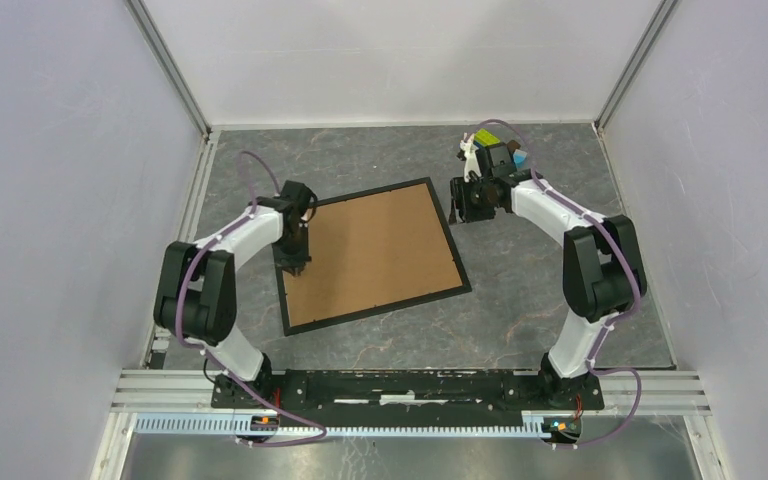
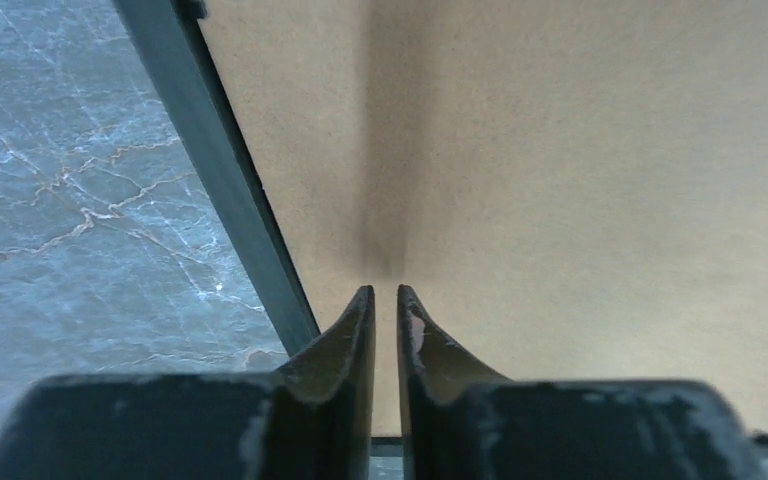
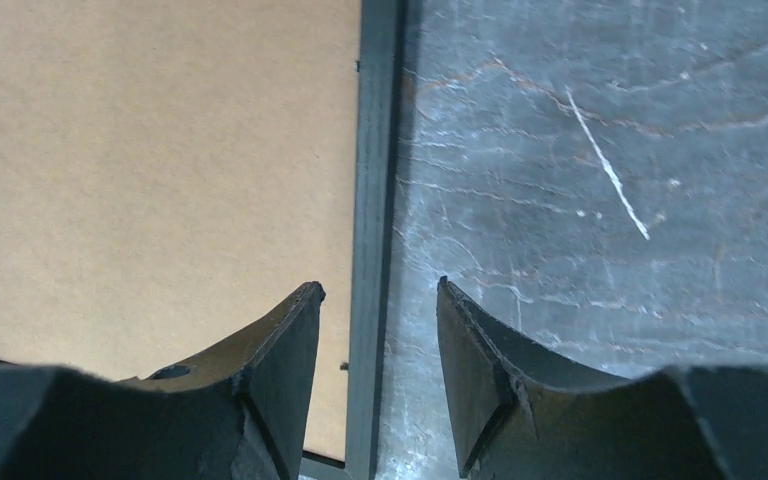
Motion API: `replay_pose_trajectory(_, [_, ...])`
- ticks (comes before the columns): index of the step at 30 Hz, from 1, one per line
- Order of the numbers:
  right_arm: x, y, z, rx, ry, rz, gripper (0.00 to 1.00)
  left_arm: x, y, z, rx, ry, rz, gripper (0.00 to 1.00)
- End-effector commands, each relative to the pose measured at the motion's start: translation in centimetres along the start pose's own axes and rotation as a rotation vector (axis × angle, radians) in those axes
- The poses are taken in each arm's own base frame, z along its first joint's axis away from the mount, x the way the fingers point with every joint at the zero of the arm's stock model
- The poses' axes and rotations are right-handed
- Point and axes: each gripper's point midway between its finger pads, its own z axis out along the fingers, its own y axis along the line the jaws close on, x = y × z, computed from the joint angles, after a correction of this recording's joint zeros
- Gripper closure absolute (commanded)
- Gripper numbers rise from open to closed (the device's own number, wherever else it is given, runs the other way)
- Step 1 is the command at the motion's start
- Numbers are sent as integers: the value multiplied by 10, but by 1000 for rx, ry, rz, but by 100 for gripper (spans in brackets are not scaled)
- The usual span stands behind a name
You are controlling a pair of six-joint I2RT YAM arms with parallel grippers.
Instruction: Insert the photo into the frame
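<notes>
Frame (image 1: 380,310): black, flat mid-table (image 1: 520,310), askew, filled by brown backing board (image 1: 375,250). Photo: not seen in any view. Left gripper (image 2: 385,292): fingers together, tips down at the board just inside the left rail. Right gripper (image 3: 378,285): fingers apart, straddling the right rail near its far corner.

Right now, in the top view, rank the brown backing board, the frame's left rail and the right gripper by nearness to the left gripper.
1. brown backing board: under the left gripper.
2. frame's left rail: just beside, leftward.
3. right gripper: across the board, by the frame's right rail.
</notes>
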Motion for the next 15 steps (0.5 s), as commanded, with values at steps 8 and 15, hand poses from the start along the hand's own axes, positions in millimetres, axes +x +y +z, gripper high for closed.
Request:
replay_pose_trajectory(8, [-19,19,11,-107,-44,-56,47,-16,43,-17,279,-126,-474,44])
replay_pose_trajectory(15, [-28,20,24,-170,-32,-19,48,-5,32,16,351,25,-480,55])
